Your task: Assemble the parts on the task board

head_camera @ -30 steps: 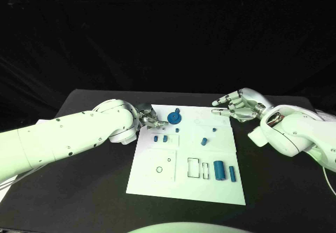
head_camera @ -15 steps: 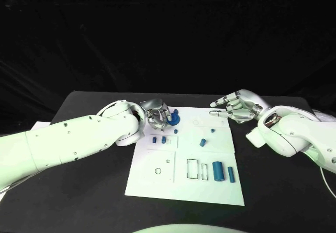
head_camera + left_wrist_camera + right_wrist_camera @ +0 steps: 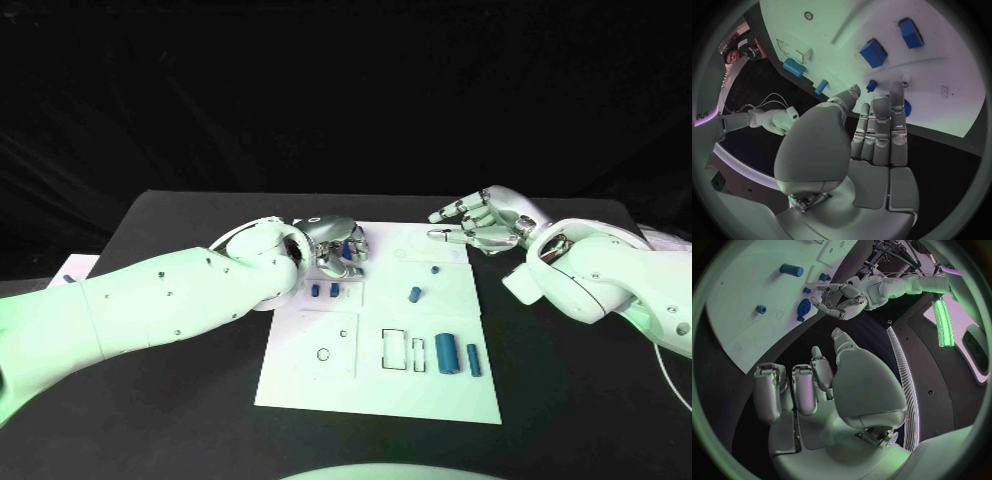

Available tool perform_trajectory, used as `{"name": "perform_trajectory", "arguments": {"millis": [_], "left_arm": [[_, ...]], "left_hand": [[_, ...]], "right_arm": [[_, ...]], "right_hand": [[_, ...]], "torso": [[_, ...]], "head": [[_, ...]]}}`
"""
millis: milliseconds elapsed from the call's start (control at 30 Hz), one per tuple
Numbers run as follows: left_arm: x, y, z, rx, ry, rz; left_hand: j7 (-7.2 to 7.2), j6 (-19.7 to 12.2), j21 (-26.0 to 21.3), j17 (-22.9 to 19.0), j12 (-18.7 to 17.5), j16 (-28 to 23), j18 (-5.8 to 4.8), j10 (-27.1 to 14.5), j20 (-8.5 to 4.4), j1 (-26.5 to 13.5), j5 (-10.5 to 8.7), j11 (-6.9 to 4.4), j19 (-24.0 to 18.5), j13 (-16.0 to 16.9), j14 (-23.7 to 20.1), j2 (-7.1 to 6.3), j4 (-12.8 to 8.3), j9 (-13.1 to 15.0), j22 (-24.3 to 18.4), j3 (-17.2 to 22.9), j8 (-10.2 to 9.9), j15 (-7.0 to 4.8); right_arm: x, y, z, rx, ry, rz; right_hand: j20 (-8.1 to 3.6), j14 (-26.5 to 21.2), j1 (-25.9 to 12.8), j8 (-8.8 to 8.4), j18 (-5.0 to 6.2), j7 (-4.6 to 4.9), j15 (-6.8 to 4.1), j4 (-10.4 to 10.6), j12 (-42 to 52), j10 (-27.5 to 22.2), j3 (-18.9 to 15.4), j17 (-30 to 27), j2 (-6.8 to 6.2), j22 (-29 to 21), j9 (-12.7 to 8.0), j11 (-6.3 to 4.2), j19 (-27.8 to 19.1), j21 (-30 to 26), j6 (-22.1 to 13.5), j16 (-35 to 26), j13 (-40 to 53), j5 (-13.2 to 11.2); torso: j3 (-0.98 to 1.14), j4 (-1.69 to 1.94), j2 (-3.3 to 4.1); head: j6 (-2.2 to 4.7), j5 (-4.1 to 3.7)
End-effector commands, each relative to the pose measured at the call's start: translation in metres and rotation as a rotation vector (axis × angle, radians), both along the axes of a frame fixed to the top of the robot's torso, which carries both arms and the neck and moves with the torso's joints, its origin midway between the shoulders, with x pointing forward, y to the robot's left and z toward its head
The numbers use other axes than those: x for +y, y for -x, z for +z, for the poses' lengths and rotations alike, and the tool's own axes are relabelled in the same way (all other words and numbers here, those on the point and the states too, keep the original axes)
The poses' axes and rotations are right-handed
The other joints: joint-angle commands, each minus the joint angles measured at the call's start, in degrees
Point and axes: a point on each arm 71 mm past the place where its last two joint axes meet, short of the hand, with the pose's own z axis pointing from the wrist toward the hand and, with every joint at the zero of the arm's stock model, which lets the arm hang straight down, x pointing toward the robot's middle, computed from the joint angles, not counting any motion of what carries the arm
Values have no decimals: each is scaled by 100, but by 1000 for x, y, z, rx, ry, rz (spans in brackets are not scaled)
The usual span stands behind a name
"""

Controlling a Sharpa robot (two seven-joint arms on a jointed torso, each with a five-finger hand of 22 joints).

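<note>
The white task board (image 3: pixel 310 375) lies in the middle of the table. My left hand (image 3: pixel 335 245) hangs over its far left corner with fingers stretched out, and the fingertips (image 3: pixel 898 95) lie over a blue gear (image 3: pixel 907 108), which it does not grip. The gear (image 3: pixel 804 307) also shows beside that hand (image 3: pixel 839 300) in the right wrist view. Two small blue blocks (image 3: pixel 325 290) stand just nearer than the hand. My right hand (image 3: pixel 476 222) hovers open at the board's far right corner, holding nothing.
A blue peg (image 3: pixel 415 294) lies mid-board, with one smaller blue piece (image 3: pixel 436 268) beyond it. Two blue cylinders (image 3: pixel 459 355) stand at the near right, beside outlined slots (image 3: pixel 392 347). Black table surrounds the board.
My left hand has moved right, from the board's left edge to over the blue gear, which it now mostly covers. The right hand has hardly moved.
</note>
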Motion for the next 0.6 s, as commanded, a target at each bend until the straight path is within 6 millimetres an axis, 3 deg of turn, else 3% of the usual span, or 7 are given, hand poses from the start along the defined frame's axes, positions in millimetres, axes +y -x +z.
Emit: {"name": "perform_trajectory", "arguments": {"millis": [33,200,600], "left_arm": [[-7,1,-1,-33,-39,-56],[-11,-1,-4,-33,-55,-50],[-13,-6,-12,37,-109,-27]], "left_hand": [[-16,107,219,522,-89,599,31,126,-14,0,-5,-6,234,-141,337,97,-5,-86,165,-40,-82,-31],[-35,259,1340,1299,-268,1479,-156,294,-50,20,3,-30,780,-389,714,136,-28,-230,1090,-22,-235,-42],[-69,473,2709,2094,-444,2344,-386,574,-87,146,6,-69,1281,-654,1059,249,-150,-385,2245,231,-399,-91]], "right_arm": [[2,1,-1,4,4,14],[2,1,-1,4,4,16],[3,1,-1,4,3,18]], "right_hand": [[7,359,-5,13,89,-13,-11,-10,-17,-24,-31,413,62,504,9,-11,-46,-25,11,-30,142,39],[7,359,-5,13,89,-13,-11,-10,-17,-24,-31,413,62,504,9,-11,-46,-25,11,-30,142,39],[6,359,-8,13,90,-12,-11,-6,-10,-20,-35,414,70,502,10,-11,-47,-26,13,-30,146,42]], "torso": [[2,0,3],[6,-12,-2],[6,1,-5]], "head": [[1,-1],[-2,6],[-9,0]]}}
